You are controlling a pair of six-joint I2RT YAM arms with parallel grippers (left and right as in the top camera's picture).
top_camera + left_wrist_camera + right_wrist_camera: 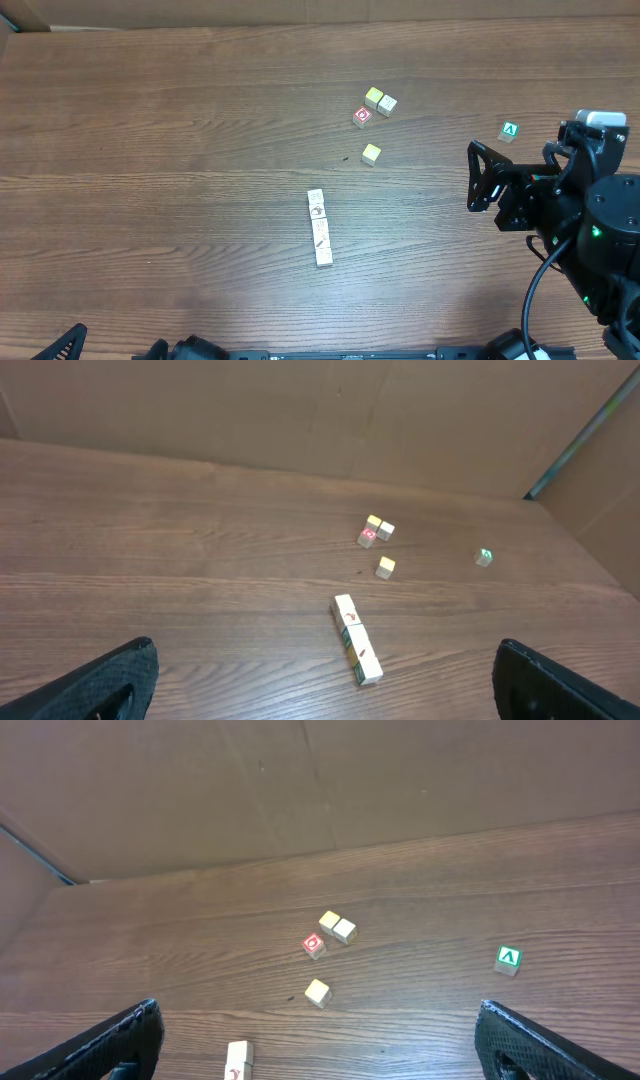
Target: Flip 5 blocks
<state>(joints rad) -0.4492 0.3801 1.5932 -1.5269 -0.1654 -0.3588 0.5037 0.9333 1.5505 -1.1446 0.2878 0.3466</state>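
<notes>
The left claw [322, 660] stands wide, its two dark fingers [105, 680] at the bottom corners of its own wrist view with the row of pale cubes in view between them. It holds nothing and hangs above the near edge of the brown wood-grain surface [150, 150]. In the overhead view only its tips show at the bottom edge.

Just ahead of it lies the row of tiny pale wooden cubes [356, 642], whitish on top with small dark and reddish marks. They sit end to end and touching, in a slightly slanted line near the middle of the surface [320, 228]. The seams are too small to count the cubes with certainty.

The right claw [472, 178] is also spread wide and empty. It is at the right side of the surface, pointing toward the middle and well apart from the row. Its wrist view catches only one end of that row at the bottom edge [238, 1062].

Beyond the row sit a single small yellow-topped cube [371, 153], then a small red-faced cube [362, 116], and just beside that a touching pair of cubes, one yellow-topped and one white-topped. A small green cube with a white "A" [509, 131] lies alone near the right claw. A brown cardboard wall [300, 790] backs the surface.
</notes>
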